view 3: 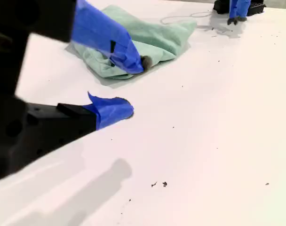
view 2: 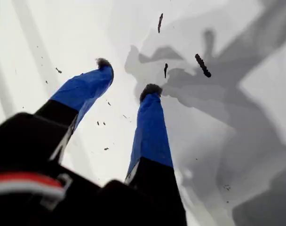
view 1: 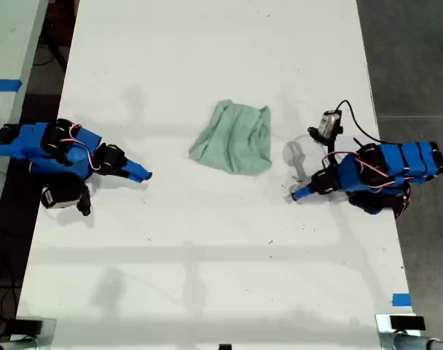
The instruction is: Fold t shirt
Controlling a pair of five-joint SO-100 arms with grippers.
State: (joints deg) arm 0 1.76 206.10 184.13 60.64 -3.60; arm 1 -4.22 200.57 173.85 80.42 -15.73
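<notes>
The shirt (view 1: 233,138) lies bunched mid-desk (view 1: 207,277), soft, light and limp; it looks best pinched at an edge or corner, where a single layer lifts. My first hand (view 2: 126,77) is moderately open over bare desk, holding nothing. My second hand (view 3: 136,87) is partly open and empty, near the shirt.

My first gripper (view 2: 126,75) points down toward the surface with jaws parted and nothing between them. My second gripper (view 3: 133,84) lies low and slanted downward, jaws spread, also empty. In the exterior view both arms rest folded at opposite sides.
</notes>
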